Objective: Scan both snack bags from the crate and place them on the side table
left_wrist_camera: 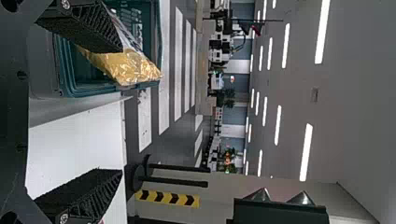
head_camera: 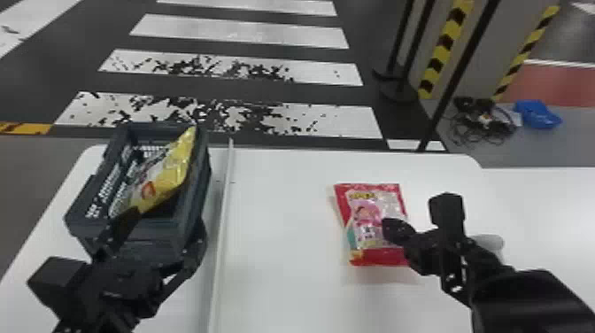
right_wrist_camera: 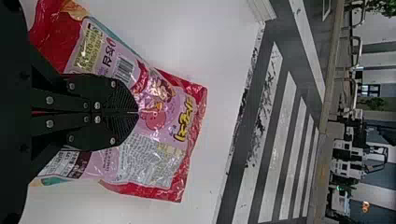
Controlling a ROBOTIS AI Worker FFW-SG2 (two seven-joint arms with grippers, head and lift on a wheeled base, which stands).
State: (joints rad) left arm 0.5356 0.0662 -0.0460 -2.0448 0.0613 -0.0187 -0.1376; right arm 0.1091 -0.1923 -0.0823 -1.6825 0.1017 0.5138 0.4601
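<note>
White tabletop (head_camera: 279,265) stretches before you, the crate (head_camera: 152,234) at left holding the yellow snack bag (head_camera: 175,170), your left gripper (head_camera: 164,226) wide open and empty by its near side, then the red snack bag (head_camera: 363,221) under your right gripper (head_camera: 394,230), fingers together, though you can't tell whether they pinch it.

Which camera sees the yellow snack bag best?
The head view. It looks down on the yellow snack bag, leaning in the crate, and shows most of its printed side. The left wrist view shows its shiny yellow end, but a black finger hides another part.
</note>
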